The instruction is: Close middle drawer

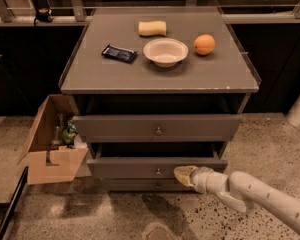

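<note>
Resting against middle drawer [125, 168] just beside its knob [158, 172], gripper [178, 172], fingers [184, 174] pressed together; cardboard box [52, 156] beside the cabinet [160, 76]

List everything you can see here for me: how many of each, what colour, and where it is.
Cabinet: one, grey, centre of view.
Top drawer: one, grey, under the cabinet top.
Middle drawer: one, grey, below the top drawer, pulled out.
Bottom drawer: one, darker grey, lowest.
Sponge: one, yellow, back of cabinet top.
Bowl: one, white, middle of cabinet top.
Orange: one, orange, right of bowl.
Snack packet: one, dark, left of bowl.
Cardboard box: one, brown, floor left of cabinet.
Robot arm: one, white, lower right.
End effector: one, cream, at middle drawer's front.
</note>
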Motion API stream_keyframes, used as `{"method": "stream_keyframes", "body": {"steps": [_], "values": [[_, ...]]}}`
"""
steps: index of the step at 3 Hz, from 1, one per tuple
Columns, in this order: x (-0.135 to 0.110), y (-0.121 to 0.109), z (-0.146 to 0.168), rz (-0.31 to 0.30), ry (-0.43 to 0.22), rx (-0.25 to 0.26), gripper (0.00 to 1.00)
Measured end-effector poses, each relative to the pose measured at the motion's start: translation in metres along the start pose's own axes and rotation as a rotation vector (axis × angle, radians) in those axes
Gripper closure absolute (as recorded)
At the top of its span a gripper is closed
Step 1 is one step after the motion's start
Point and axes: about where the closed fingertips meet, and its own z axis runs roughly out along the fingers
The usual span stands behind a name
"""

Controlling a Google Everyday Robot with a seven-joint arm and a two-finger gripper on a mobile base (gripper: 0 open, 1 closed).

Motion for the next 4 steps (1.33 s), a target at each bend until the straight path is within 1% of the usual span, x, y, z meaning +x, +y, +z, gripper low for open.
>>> {"method": "stream_keyframes", "body": {"steps": [2, 3, 4], "values": [[-0.008, -0.025, 0.020, -0.016, 0.002, 0.008, 1.00], [-0.010, -0.026, 0.020, -0.017, 0.001, 0.009, 0.82], [-0.006, -0.014, 0.011, -0.019, -0.016, -0.004, 0.58]]}}
